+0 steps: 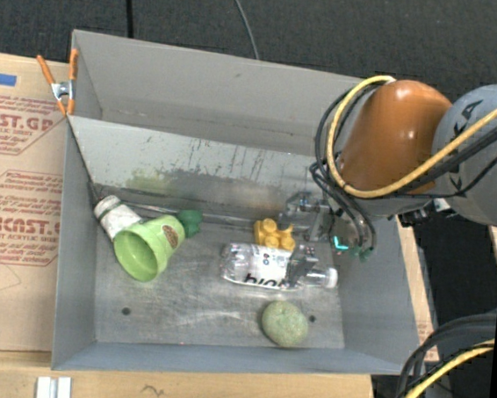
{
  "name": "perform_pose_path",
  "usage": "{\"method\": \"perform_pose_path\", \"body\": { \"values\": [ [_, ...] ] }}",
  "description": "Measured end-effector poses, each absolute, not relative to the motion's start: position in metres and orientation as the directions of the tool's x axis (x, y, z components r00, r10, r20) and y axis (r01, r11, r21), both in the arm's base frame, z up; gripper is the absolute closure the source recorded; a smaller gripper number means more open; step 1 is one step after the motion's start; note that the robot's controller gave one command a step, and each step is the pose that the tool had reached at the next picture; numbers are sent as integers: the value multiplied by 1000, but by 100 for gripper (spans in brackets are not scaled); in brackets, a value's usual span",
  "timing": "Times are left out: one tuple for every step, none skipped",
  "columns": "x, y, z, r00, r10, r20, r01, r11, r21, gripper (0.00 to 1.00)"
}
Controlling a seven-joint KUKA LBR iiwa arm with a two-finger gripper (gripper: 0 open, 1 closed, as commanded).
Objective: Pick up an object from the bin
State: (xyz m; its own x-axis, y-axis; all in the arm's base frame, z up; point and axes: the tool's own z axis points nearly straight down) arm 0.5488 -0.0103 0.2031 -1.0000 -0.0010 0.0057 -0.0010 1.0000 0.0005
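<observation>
the arm [479, 147] is reaching in from the right, its orange cover [395, 134] bulging over the bin's [192, 148] right side with yellow and black cables [345, 116] looping round it. the gripper [307, 248] is hanging low over the right half of the bin floor, right at the neck end of a clear plastic bottle [263, 266]. that bottle is lying on its side, crushed, with a white label with black lettering facing up, roughly mid-floor and a little right of centre. whether the gripper is spread or closed i cannot tell, since the metal parts are blending into the shiny bottle, and i cannot say if it is touching the bottle either.

just behind the bottle, a small yellow piece [273, 233] is sitting beside the gripper, on its left. in front of the bottle, near the front wall, a round grey-green lump [285, 324] is resting apart from it. over on the left side, well apart from the gripper, a light green cup [146, 247] is lying tipped over with its mouth facing the front-left, a white tube [116, 215] is touching its upper-left side, and a small dark green cap [189, 223] is sitting just to its right.
</observation>
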Motion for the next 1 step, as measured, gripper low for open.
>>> {"method": "perform_pose_path", "body": {
  "values": [
    [550, -10, 207, -1000, -1, -2, -1, 1000, 0, 0]
  ]
}}
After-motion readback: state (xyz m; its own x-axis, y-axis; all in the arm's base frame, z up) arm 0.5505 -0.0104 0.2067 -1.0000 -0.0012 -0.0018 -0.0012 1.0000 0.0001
